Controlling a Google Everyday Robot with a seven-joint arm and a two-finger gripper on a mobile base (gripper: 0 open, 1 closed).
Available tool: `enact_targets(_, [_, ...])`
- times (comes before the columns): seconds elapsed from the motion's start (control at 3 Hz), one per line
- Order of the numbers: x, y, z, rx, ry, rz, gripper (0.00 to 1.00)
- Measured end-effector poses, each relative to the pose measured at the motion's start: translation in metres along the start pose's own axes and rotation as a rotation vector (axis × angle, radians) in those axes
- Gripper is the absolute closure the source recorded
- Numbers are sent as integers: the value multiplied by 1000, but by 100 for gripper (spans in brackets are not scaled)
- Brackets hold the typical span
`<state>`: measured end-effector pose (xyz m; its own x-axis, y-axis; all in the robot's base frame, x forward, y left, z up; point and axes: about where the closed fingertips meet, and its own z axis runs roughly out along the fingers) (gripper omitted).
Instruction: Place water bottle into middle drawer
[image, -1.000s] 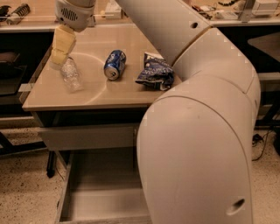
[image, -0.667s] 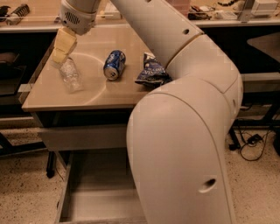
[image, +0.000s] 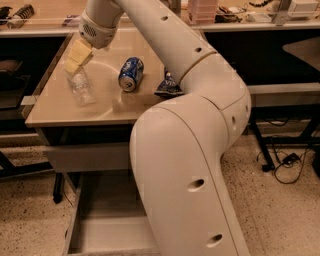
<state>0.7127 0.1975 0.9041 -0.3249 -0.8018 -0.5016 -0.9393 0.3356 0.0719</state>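
Note:
The water bottle (image: 81, 88) is small, clear and ribbed, and lies on the tan table top (image: 105, 107) near its left edge. My gripper (image: 75, 59), with pale yellow pads, hangs just above the bottle's far end, touching or nearly touching it. The middle drawer (image: 102, 234) is pulled out below the table, with a pale grey floor and low side walls. My big white arm covers its right part.
A blue soda can (image: 131, 74) lies on its side right of the bottle. A dark chip bag (image: 169, 88) lies further right, partly behind my arm. A closed grey drawer front (image: 85, 157) sits under the table top. Cables lie on the floor at right.
My gripper has come down slightly toward the bottle's far end. My arm's elbow and lower body have swung to the left, covering more of the drawer. The bottle has not moved.

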Motion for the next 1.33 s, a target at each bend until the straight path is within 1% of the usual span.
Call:
enact_targets(0.33, [-1, -1, 3, -1, -3, 7, 0])
enact_targets(0.67, [-17, 18, 16, -27, -13, -29, 0])
enact_targets(1.0, [-32, 34, 36, -47, 13, -63, 0])
enact_targets(1.33, [-32, 35, 37, -48, 13, -64, 0])
